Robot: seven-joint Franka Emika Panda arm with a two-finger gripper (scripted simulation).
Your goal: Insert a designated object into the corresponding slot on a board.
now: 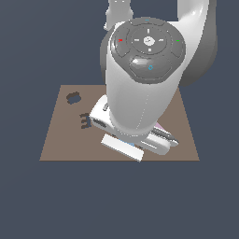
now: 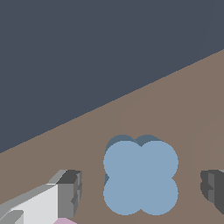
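The light-blue flower-shaped piece (image 2: 141, 177) lies flat on the brown board (image 2: 183, 100). In the wrist view my gripper (image 2: 142, 189) is open, with one finger (image 2: 70, 192) and the other finger (image 2: 213, 186) standing on either side of the piece, apart from it. In the exterior view the arm and hand (image 1: 135, 140) hide the piece and the fingertips. The small dark flower-shaped slot (image 1: 72, 97) is in the board's (image 1: 56, 144) far corner, at the exterior view's left, well away from the hand.
A dark E-shaped cutout (image 1: 84, 120) lies just beside the hand, nearer than the flower slot. A bit of a pink piece shows by the hand (image 1: 160, 127) and next to one finger (image 2: 64, 221). The board's edge (image 2: 109, 103) runs close in front of the piece.
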